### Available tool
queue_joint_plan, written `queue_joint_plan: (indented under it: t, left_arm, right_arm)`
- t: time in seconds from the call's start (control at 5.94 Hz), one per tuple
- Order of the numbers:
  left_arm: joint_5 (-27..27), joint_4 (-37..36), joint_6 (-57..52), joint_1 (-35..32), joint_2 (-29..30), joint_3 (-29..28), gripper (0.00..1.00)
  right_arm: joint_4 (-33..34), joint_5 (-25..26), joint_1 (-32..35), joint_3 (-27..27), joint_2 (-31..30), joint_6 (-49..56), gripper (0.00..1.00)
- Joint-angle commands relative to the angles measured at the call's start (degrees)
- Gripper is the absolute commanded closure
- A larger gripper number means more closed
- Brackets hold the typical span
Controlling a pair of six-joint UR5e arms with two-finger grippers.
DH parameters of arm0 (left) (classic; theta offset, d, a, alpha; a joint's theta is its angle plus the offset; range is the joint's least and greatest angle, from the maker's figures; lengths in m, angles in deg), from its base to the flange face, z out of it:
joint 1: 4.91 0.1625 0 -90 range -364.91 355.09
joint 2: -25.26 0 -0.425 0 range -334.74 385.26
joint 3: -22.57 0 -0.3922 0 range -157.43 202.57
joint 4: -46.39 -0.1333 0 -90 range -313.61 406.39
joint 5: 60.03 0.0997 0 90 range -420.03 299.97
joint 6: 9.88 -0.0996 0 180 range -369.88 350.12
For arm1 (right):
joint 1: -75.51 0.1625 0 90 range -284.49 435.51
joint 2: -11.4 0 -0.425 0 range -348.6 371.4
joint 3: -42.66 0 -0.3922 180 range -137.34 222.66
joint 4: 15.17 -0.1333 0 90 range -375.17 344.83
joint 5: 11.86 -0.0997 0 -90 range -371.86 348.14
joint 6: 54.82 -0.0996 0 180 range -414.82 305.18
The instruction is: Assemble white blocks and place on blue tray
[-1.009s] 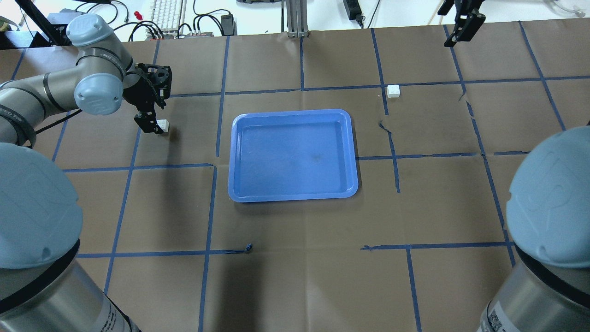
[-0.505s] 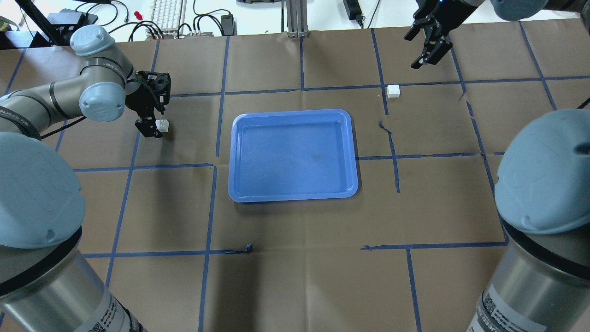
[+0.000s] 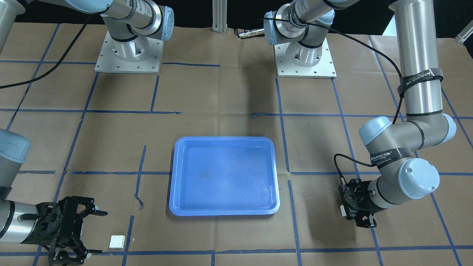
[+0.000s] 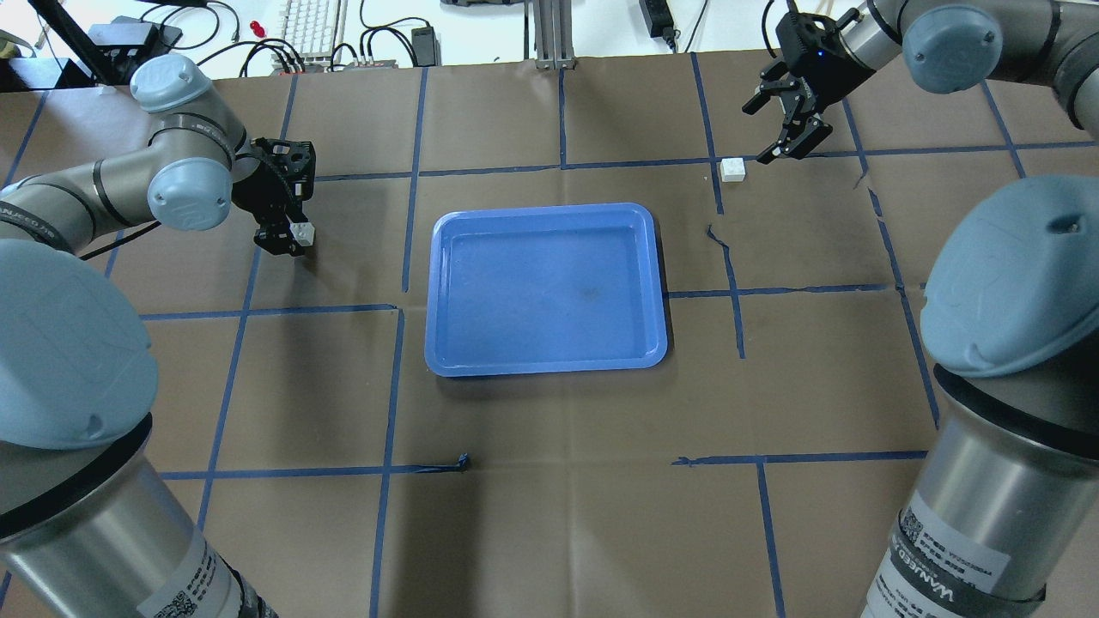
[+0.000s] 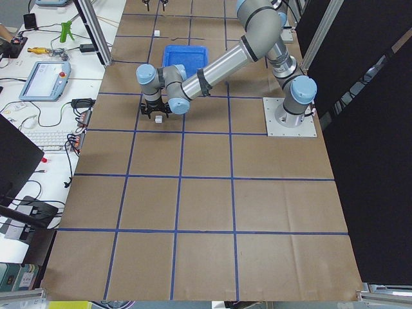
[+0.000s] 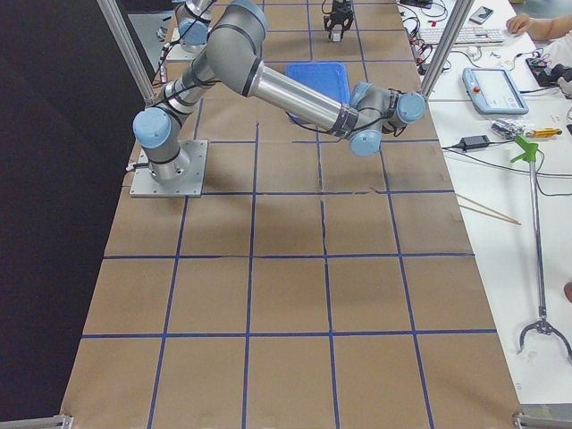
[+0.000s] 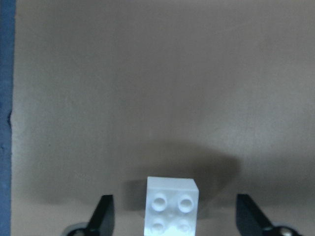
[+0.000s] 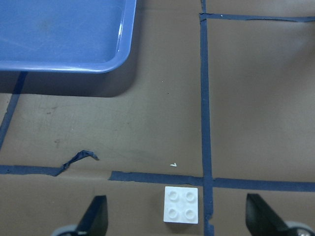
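Observation:
One white block (image 4: 302, 232) lies on the brown table left of the blue tray (image 4: 432, 300). My left gripper (image 4: 292, 236) is low over it and starting to close. In the left wrist view the block (image 7: 172, 211) sits between the two fingers (image 7: 103, 216) with gaps on both sides. The second white block (image 4: 731, 169) lies at the far right of the tray, beside a tape crossing. My right gripper (image 4: 764, 133) is open and hovers just beyond it. The right wrist view shows this block (image 8: 182, 204) between the spread fingers (image 8: 96, 216), untouched.
The tray (image 3: 172, 177) holds nothing and sits mid-table. Blue tape lines (image 4: 395, 378) grid the brown paper. A keyboard and cables (image 4: 313, 26) lie beyond the far table edge. The two arm bases (image 3: 127, 55) stand at the robot's side.
My right gripper has swung in from the far right corner to just beyond the second block. My left gripper has shifted slightly by its block and has begun to close.

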Motion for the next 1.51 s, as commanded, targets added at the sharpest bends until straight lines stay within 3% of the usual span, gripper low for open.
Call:
queue_joint_plan:
  t: [0.0, 0.34, 0.5, 0.84, 1.18, 1.35]
  left_arm:
    - [-0.1, 0.0, -0.4, 0.2, -0.3, -0.6, 1.0]
    - [-0.4, 1.8, -0.2, -0.9, -3.6, -0.5, 1.0]
    - [-0.8, 4.3, 0.5, -4.7, -6.6, -0.3, 1.0]
    - [0.3, 5.1, 5.8, -20.9, -9.6, 0.9, 1.0]
    - [0.0, 4.1, 18.0, -28.5, -9.2, 3.3, 1.0]
    - [0.1, 3.8, 24.7, -31.7, -8.6, 4.1, 1.0]
  right_arm:
    - [2.3, -0.6, -0.1, 0.1, 2.8, 3.0, 0.0]
    - [2.3, -0.1, -0.1, 1.3, 3.6, 3.3, 0.0]
    - [2.4, -0.5, -0.1, 2.8, 3.7, 3.2, 0.0]
    - [2.5, -0.7, -0.1, 3.0, 3.8, 2.5, 0.0]
    - [4.6, -0.6, -0.5, 2.9, 4.4, 2.3, 0.01]
    - [4.6, -0.6, -0.5, 2.8, 4.6, 2.4, 0.08]
